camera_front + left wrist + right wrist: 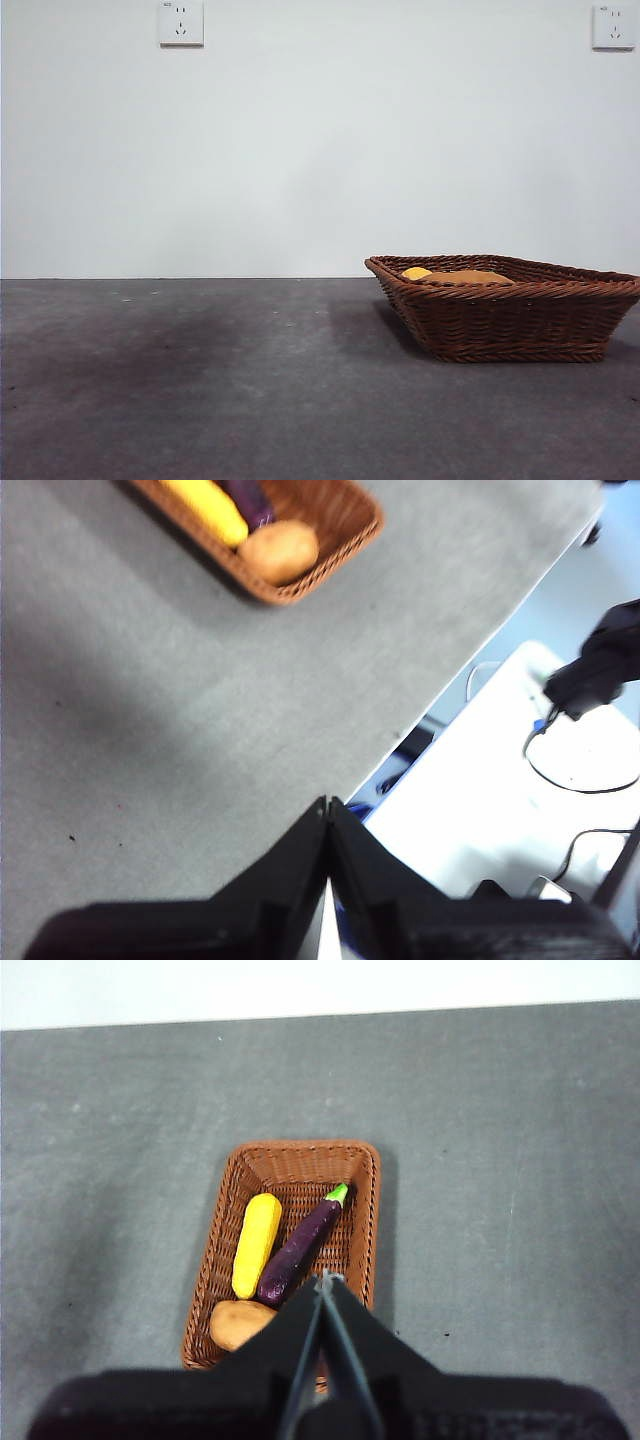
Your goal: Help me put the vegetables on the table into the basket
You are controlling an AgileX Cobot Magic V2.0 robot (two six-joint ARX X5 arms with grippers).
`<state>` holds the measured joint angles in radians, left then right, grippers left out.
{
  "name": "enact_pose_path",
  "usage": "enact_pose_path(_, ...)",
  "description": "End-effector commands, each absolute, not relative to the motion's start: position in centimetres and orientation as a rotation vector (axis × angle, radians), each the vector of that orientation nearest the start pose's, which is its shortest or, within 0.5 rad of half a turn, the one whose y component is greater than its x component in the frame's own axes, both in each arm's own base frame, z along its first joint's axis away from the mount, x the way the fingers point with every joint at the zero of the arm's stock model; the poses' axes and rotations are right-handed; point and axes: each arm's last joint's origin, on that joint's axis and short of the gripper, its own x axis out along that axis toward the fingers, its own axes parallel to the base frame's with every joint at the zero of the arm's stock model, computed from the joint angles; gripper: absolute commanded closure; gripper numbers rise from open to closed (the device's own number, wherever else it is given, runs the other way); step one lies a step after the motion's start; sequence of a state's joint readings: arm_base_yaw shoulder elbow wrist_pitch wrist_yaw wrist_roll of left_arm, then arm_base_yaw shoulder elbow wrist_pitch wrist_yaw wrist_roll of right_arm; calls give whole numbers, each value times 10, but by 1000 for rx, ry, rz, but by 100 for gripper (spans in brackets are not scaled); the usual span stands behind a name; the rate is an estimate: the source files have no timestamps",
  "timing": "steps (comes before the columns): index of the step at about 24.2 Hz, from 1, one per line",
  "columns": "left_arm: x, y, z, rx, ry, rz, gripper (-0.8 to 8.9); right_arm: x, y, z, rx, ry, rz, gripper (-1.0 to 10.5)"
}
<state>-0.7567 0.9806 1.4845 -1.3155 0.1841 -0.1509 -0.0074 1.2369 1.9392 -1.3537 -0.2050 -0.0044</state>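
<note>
No writing to read; both pincers shut tight & hold nothing; right pincer [325, 1278] up over the basket [362, 1210]; left pincer [328, 804] over the surface [150, 700] edge, far from it; in the basket lie a potato [238, 1322], yellow veg [256, 1244] & purple eggplant [298, 1250]; two wall sockets [181, 22] behind.

The basket [290, 1250] sits on the desk [500, 1160]; inside lie the corn [256, 1245] and eggplant [300, 1250] side by side, with the potato [238, 1324] at one end.
</note>
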Motion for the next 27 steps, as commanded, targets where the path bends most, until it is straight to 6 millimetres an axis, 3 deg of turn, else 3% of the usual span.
enact_pose_path(1,90,-85,425,127,838,-804,817,171,5,492,70,707,187,946)
enact_pose_path(4,95,-72,425,202,762,-768,817,190,4,484,75,758,186,946)
enact_pose_path(7,97,-52,399,302,641,-683,817,210,4,474,81,810,184,946)
enact_pose_path(9,100,-41,364,331,491,-600,817,223,4,467,84,846,183,946)
enact_pose_path(13,103,-27,281,232,158,-413,817,244,4,455,91,903,182,946)
enact_pose_path(16,102,-21,225,79,73,-330,817,256,4,447,94,937,180,946)
enact_pose_path(18,102,-19,198,-23,90,-275,817,261,4,443,95,952,179,946)
enact_pose_path(24,100,-13,155,-49,121,-177,817,264,4,441,91,961,169,946)
enact_pose_path(27,96,-9,153,-41,129,-78,817,264,4,441,91,961,169,946)
